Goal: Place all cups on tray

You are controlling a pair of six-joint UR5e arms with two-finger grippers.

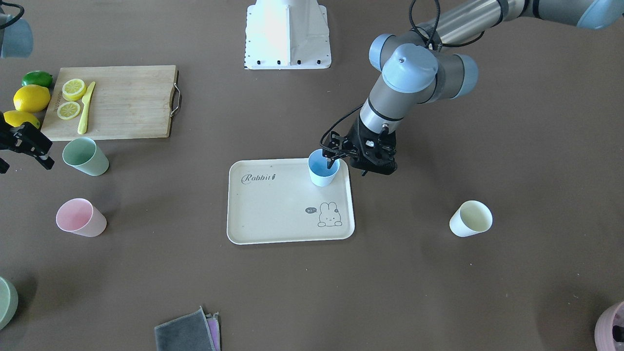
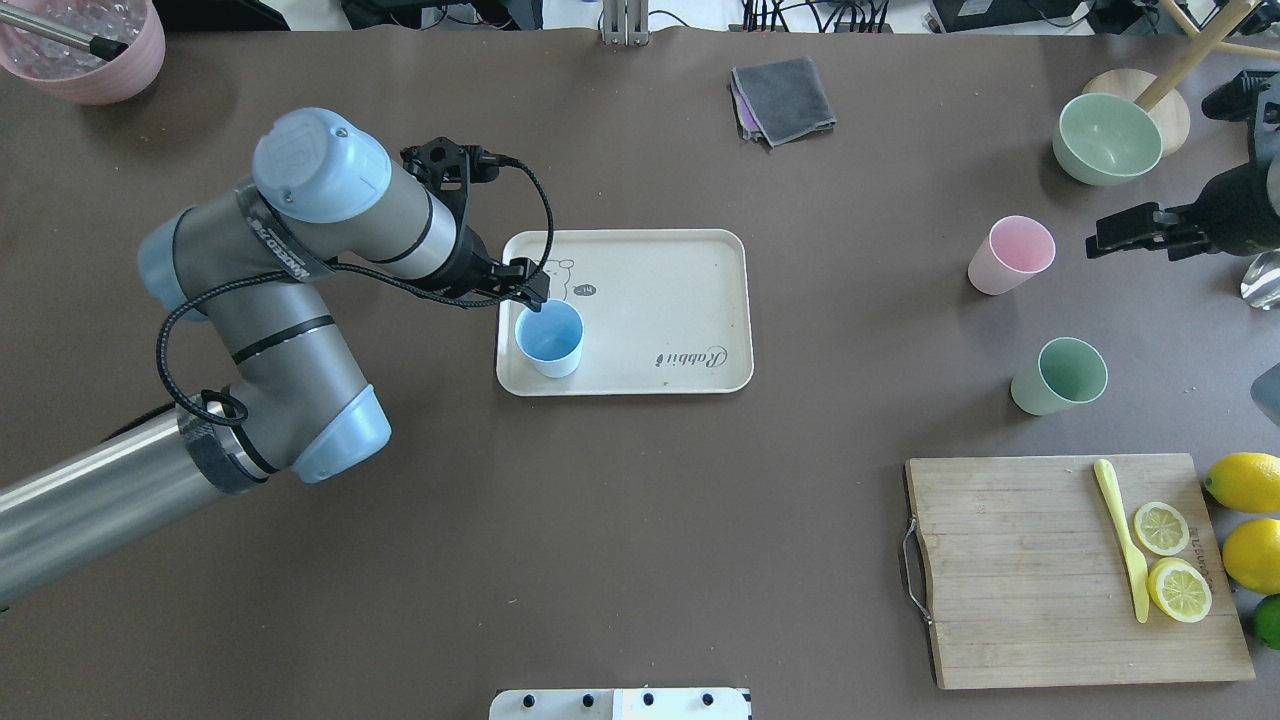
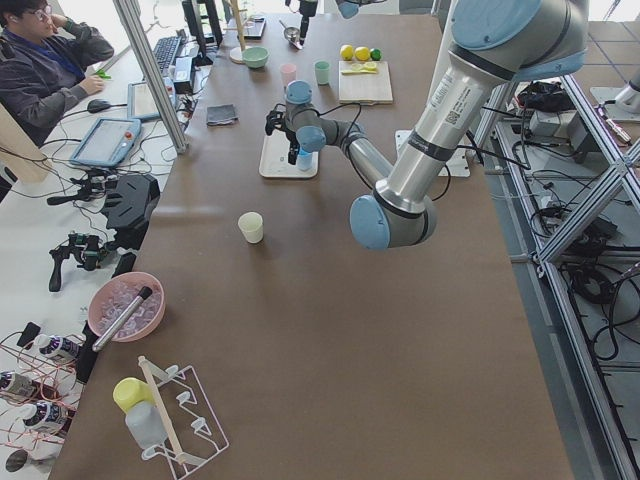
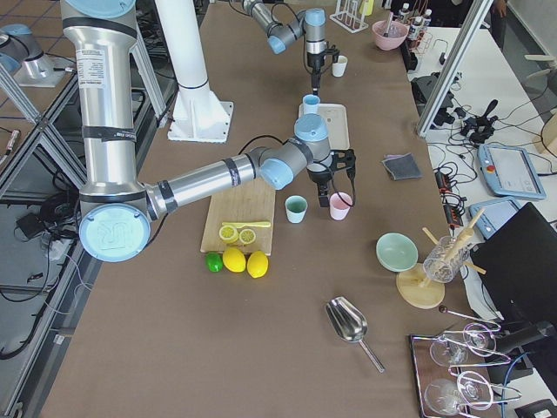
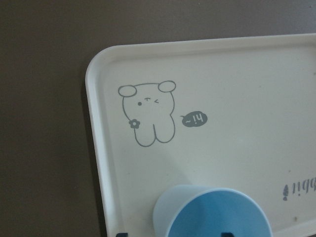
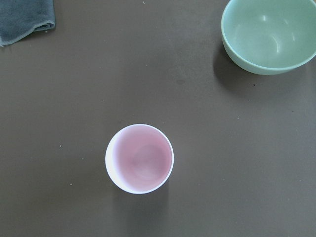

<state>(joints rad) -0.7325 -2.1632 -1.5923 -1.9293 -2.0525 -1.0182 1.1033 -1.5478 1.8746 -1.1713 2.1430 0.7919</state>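
Observation:
The cream tray [image 1: 273, 214] lies mid-table. The light blue cup [image 1: 322, 168] stands upright on its corner nearest my left arm. My left gripper [image 1: 334, 158] hangs over that cup's rim, open; in the left wrist view the cup [image 5: 212, 212] sits at the bottom edge. The pale yellow cup [image 1: 470, 218] stands on the table on my left side. The pink cup [image 2: 1010, 255] and the sage green cup [image 2: 1060, 375] stand on the table on my right side. My right gripper [image 2: 1100, 238] is open and empty above the pink cup [image 6: 139, 158].
A wooden cutting board [image 2: 1020, 570] with lemon slices and a yellow knife lies near my right, lemons and a lime beside it. A green bowl [image 2: 1105, 138], a grey cloth [image 2: 785, 95] and a pink pot [image 2: 85, 50] sit along the far edge.

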